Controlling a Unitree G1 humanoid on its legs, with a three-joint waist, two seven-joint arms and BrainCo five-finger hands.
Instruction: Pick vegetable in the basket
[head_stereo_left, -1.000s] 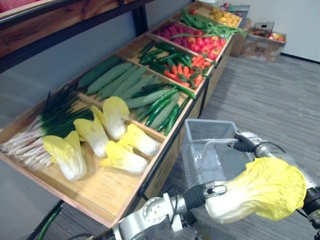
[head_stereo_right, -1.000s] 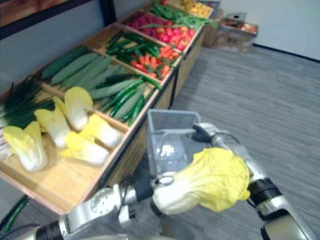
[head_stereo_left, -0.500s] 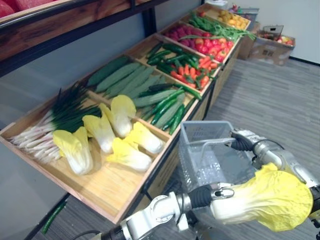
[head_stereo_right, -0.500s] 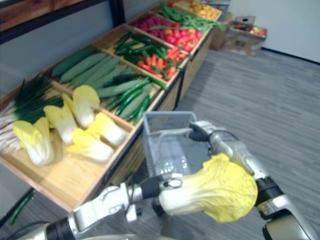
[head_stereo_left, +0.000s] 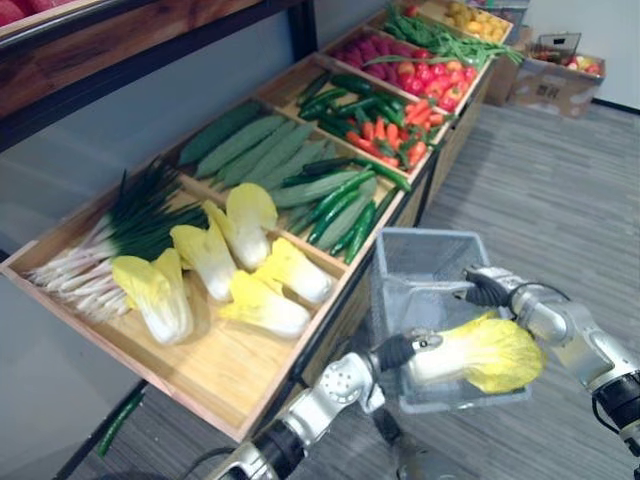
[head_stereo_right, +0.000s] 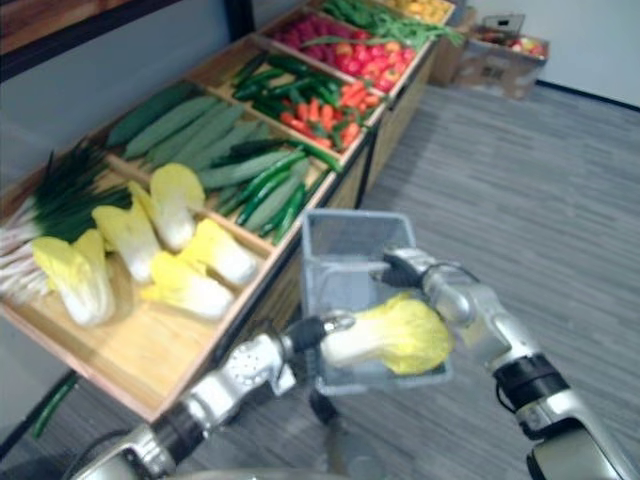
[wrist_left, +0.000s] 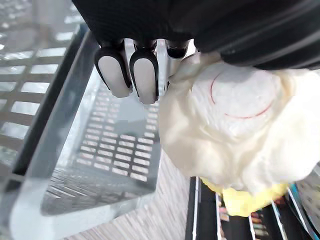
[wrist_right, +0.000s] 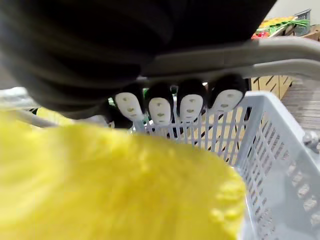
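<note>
Left eye view: cabbage (head_stereo_left: 485, 352) over basket (head_stereo_left: 420, 238).

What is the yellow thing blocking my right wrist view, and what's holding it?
Observer: A napa cabbage. The left hand grips its white stem end.
Operator: Is it inside the basket?
Observer: Its leafy end lies over the near part of the grey basket. I can't tell whether it rests on the bottom.
Operator: Anything beside us?
Observer: On the robot's left, a wooden crate holds five other cabbages next to spring onions.
</note>
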